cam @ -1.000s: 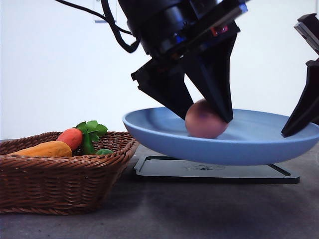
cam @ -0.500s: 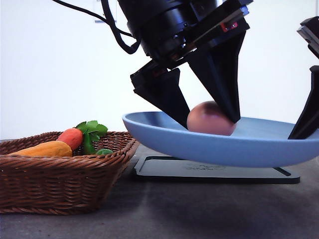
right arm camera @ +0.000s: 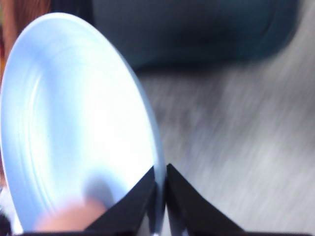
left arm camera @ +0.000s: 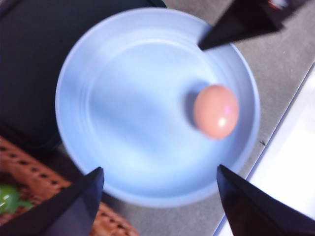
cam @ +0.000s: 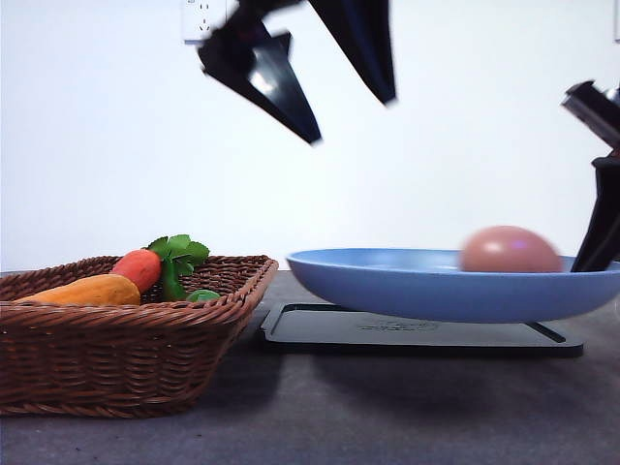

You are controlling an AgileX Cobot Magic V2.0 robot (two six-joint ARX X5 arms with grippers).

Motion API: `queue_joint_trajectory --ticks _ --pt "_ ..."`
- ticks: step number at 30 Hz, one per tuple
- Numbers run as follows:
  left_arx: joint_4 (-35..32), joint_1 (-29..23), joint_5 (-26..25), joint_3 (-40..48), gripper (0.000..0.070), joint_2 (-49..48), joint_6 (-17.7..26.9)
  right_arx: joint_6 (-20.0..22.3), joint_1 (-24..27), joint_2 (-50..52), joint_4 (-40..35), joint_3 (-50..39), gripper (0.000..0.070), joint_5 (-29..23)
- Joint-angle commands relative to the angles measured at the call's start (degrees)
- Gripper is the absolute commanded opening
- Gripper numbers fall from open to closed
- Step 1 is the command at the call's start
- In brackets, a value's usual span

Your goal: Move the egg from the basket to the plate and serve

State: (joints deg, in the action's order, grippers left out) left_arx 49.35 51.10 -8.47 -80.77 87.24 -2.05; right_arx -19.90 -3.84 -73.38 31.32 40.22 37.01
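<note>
The left tool (cam: 334,97) has let go and risen, jaws apart; the egg (cam: 511,250) lies in the plate (cam: 387,286), whose rim is clamped by the right tool (right arm camera: 161,184). Serving remains.

Left end effector (cam: 339,87) hangs high, jaws spread wide — right end effector (right arm camera: 160,196) (jaws nearly together) pinches a rim.

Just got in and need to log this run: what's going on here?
The egg lies loose in the light blue plate, near the side that the right gripper pinches by the rim, holding it above the black tray. The left gripper hangs open and empty above. The wicker basket beside them holds toy vegetables.
</note>
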Motion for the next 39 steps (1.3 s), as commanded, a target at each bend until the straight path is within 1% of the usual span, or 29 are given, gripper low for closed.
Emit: queue_joint_trajectory --ticks 1,5,7,11,15,19,23,24,26,27,29,35,39 --pt "0.7 -0.4 0.2 -1.3 0.0472 -0.7 1.0 2.9 0.6 -3.4 -0.5 3.0 0.0000 0.5" --pt "2.9 -2.2 0.2 -1.3 0.0469 -4.1 1.0 4.4 1.6 -11.4 -1.1 9.2 0.0000 0.5" --pt "3.5 -3.1 0.2 -1.3 0.0455 -5.7 1.0 4.5 1.7 -15.7 -1.7 12.5 0.0000 0.5" --pt "4.2 -4.6 0.2 -1.3 0.0453 -8.2 1.0 4.5 1.7 -23.3 -3.6 18.7 0.0000 0.5" --pt "5.2 -5.8 0.2 -1.3 0.0453 -9.3 1.0 4.5 1.7 -30.1 -3.9 24.4 0.0000 0.5" --pt "5.5 -6.6 0.2 -1.3 0.0453 -9.3 1.0 4.5 1.7 -34.5 -4.6 27.4 0.0000 0.4" --pt "4.8 -6.6 0.2 -1.3 0.0453 -9.3 1.0 4.5 1.7 -36.1 -5.6 27.8 0.0003 -0.9" --pt "4.8 -6.6 0.2 -1.3 0.0453 -9.3 1.0 4.5 1.7 -36.3 -5.6 27.8 0.0030 -2.1" --pt "4.8 -6.6 0.2 -1.3 0.0453 -9.3 1.0 4.5 1.7 -36.3 -5.6 27.8 0.0106 -4.0" --pt "4.8 -6.6 0.2 -1.3 0.0453 -9.3 1.0 4.5 1.7 -36.3 -5.6 27.8 0.0156 -4.5" --pt "4.7 -6.6 0.2 -1.3 0.0453 -9.3 1.0 4.5 1.7 -36.3 -5.8 27.8 0.0228 -4.6" --pt "4.6 -6.9 0.2 -1.3 0.0453 -9.3 1.0 4.6 2.4 -35.6 -5.3 27.9 0.0236 -3.2" --pt "3.8 -7.6 0.2 -1.3 0.0453 -9.3 1.6 5.8 3.4 -33.6 -2.3 27.9 0.0236 -0.3"
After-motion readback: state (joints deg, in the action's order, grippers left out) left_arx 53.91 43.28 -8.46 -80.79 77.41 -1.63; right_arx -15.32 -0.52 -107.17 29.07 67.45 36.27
